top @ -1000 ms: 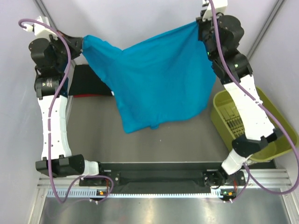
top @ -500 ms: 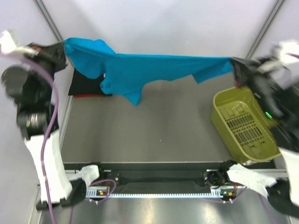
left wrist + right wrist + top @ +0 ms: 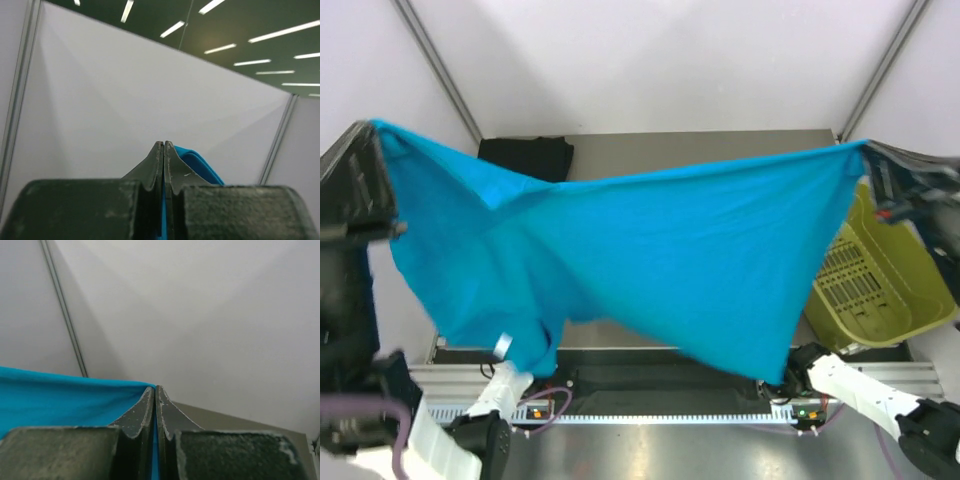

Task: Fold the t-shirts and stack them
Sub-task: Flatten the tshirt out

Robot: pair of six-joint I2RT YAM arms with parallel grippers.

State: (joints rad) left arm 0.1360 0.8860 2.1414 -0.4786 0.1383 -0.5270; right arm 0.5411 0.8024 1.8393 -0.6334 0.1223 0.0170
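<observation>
Two robot arms hold one teal-blue t-shirt (image 3: 650,250) stretched wide in the air, raised above a grey counter (image 3: 720,148). From the overhead camera, the cloth spans nearly the whole width of the view. Its top edge sags gently from the left tool (image 3: 365,150) at the far left to the right tool (image 3: 875,165) at the far right. Each tool is clamped tight on one upper corner of the shirt. The left wrist camera shows that tool's jaws pressed flat together, with a sliver of teal cloth caught between them and bulging out to one side, set against a white wall panel and ceiling lights. The right wrist camera shows the other tool's jaws closed the same way, with teal cloth running in from the left and a thin teal line pinched in the seam. The body of the shirt hangs toward the near edge, hiding most of the counter and part of the arm bases. A small white label (image 3: 503,345) shows near the shirt's lower left. A black t-shirt (image 3: 525,157) lies at the far left corner of the counter, partly behind the teal cloth. A yellow-green bin (image 3: 885,290) sits on the right side, its left part covered by the shirt.
</observation>
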